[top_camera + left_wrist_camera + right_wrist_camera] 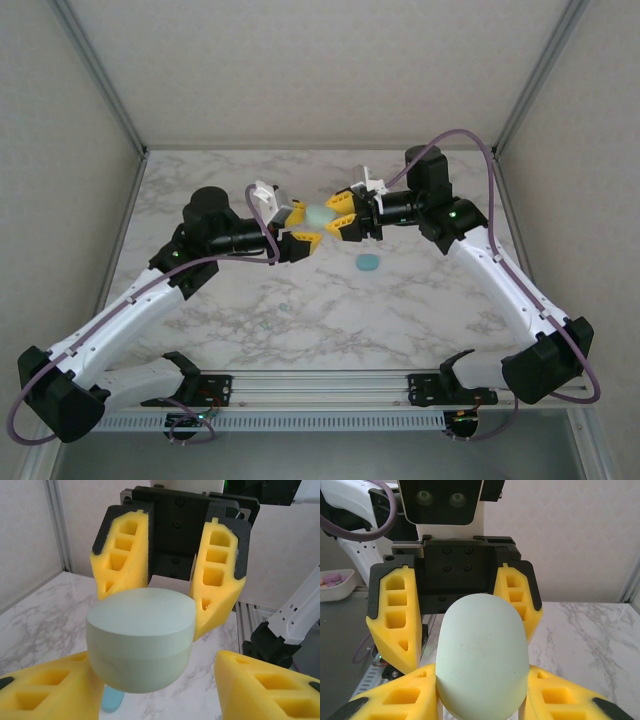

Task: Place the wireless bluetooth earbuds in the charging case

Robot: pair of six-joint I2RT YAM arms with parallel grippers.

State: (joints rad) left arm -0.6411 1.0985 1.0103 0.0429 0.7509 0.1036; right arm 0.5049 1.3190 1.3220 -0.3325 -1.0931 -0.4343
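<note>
On the marble table (420,300), left of centre, lies a tiny teal earbud (283,306); above it the left gripper (308,228) stands spread around the pale green charging case (319,215); the right gripper (332,216) clamps the case.

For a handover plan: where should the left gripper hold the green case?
Grip the rounded lower half of the case, under the seam, across its sides, with the left gripper coming straight on: the right gripper pinches the far end, so the near sides seem free.

Facing jaws crowd the pale green case (318,215).
</note>
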